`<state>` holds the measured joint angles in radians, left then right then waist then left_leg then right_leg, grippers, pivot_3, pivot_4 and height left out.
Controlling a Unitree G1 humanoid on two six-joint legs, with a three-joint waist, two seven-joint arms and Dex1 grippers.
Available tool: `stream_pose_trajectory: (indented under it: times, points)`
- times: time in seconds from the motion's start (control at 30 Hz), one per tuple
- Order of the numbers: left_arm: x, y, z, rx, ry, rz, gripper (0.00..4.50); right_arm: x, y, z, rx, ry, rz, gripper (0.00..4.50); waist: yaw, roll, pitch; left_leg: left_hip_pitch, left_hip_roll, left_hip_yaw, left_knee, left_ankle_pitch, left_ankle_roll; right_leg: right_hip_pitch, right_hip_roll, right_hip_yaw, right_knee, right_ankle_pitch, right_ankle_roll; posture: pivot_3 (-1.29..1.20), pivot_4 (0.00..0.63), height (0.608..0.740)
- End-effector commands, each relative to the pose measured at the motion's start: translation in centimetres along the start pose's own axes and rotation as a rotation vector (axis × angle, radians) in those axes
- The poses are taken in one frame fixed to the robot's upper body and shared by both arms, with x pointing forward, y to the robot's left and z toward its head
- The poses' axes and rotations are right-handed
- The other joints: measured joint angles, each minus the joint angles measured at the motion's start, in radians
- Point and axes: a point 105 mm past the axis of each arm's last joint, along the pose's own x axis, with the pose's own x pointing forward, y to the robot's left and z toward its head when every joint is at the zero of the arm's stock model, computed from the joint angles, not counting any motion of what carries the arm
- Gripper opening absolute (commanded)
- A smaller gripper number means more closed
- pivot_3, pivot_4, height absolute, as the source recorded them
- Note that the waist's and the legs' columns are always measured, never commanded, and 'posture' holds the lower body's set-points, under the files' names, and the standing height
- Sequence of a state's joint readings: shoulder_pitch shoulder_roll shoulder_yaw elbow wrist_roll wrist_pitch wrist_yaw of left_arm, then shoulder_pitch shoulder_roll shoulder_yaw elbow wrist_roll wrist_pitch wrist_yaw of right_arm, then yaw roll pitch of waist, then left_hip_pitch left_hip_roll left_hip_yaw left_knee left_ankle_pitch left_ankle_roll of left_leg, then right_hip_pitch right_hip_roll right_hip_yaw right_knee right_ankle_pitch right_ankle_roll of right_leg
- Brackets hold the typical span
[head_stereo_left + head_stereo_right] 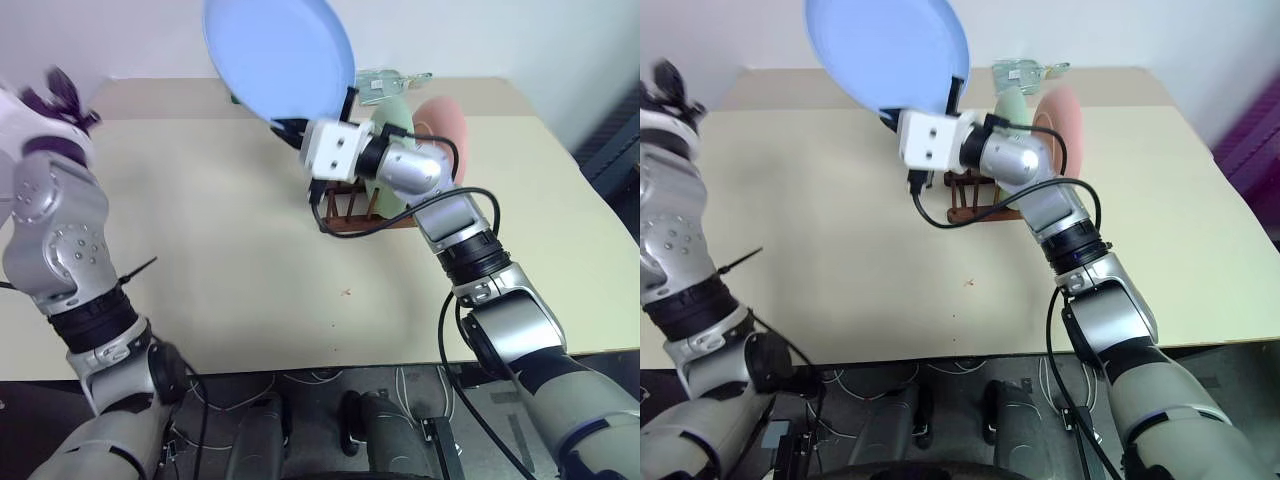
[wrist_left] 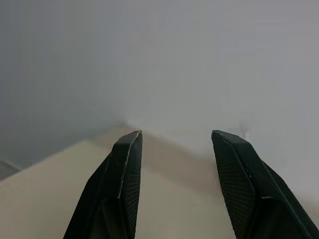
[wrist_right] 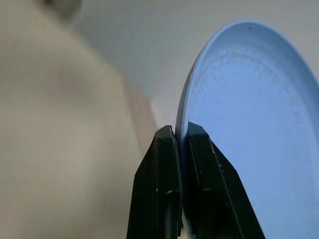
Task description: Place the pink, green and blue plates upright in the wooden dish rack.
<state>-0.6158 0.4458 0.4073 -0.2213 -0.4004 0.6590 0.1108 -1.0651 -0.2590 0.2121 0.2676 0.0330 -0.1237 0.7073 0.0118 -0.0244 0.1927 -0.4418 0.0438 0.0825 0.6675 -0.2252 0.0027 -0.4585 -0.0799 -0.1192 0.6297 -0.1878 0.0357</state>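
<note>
L gripper (image 2: 177,137): raised off the surface's (image 1: 200,250) left edge, near the far left corner. Fingers (image 2: 124,169) spread apart, nothing between them; wrist view looks past them to a bare stretch of surface and a pale wall.

Blue plate (image 1: 280,55): held in the air above the far-centre part of the surface, not touching it, tilted with its face toward the camera. Lower rim pinched by the R gripper (image 3: 180,137); R wrist view shows both fingers (image 3: 162,164) pressed onto the rim, one each side.

Wooden dish rack (image 1: 350,212): stands on the surface, far-centre, just right of the R gripper's housing, partly hidden by the R arm. Dark pegs visible at its near end.

Green plate (image 1: 1008,105): upright in the rack, mostly hidden behind the R arm; which slot, cannot tell.

Pink plate (image 1: 445,130): upright in the rack, right of the green plate, toward the far right corner. Lower part hidden by the arm.

Clear greenish packet w/ white label (image 1: 385,85): lies by the far edge, behind the rack.
</note>
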Motion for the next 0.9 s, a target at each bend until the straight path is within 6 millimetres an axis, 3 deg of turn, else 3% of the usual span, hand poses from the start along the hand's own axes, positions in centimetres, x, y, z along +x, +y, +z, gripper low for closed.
stream_pose_trajectory:
  times: [0.03, 0.2, 0.4, 0.53, 0.9]
  points:
    - [-2.1, -4.8, -2.4, 0.138, 0.020, -0.311, 2.24, -1.0, -2.5, 3.8, 0.324, -0.156, -0.070, 0.00, 0.000, 0.000, 0.000, 0.000, 0.000, 0.000, 0.000, 0.000, 0.000, 0.000, 0.000, 0.000, 0.000, 0.000, 0.000, 0.00, 0.150, 0.730]
    - [-7.3, -10.3, -6.9, 0.068, 0.104, -0.706, 2.24, -2.4, -3.6, 3.6, 0.791, -0.187, -0.144, 0.00, -0.002, 0.001, 0.000, 0.000, 0.002, 0.000, 0.000, 0.000, 0.000, -0.001, -0.001, 0.000, 0.000, 0.001, -0.003, 0.00, 0.150, 0.730]
    - [-12.1, -12.8, -10.2, 0.094, 0.245, -1.002, 2.24, -3.7, -4.1, 1.2, 1.101, -0.123, -0.226, 0.00, -0.005, 0.004, 0.001, 0.000, 0.003, 0.002, 0.000, 0.000, 0.000, -0.003, 0.001, 0.000, 0.000, 0.002, -0.004, 0.00, 0.150, 0.730]
    - [-12.6, -13.0, -10.5, 0.088, 0.263, -1.037, 2.24, -3.8, -3.5, -0.4, 1.262, -0.060, -0.240, 0.00, -0.005, 0.005, 0.001, 0.000, 0.003, 0.002, -0.001, 0.000, 0.000, -0.003, 0.001, 0.000, 0.000, 0.002, -0.004, 0.00, 0.150, 0.730]
    - [-12.9, -13.6, -9.7, 0.014, 0.239, -1.043, 2.24, -3.8, -3.4, -3.2, 1.396, 0.038, -0.370, 0.00, -0.005, 0.006, 0.001, -0.001, 0.003, 0.001, -0.001, 0.000, 0.000, -0.004, 0.002, 0.000, -0.001, 0.002, -0.003, 0.00, 0.150, 0.730]
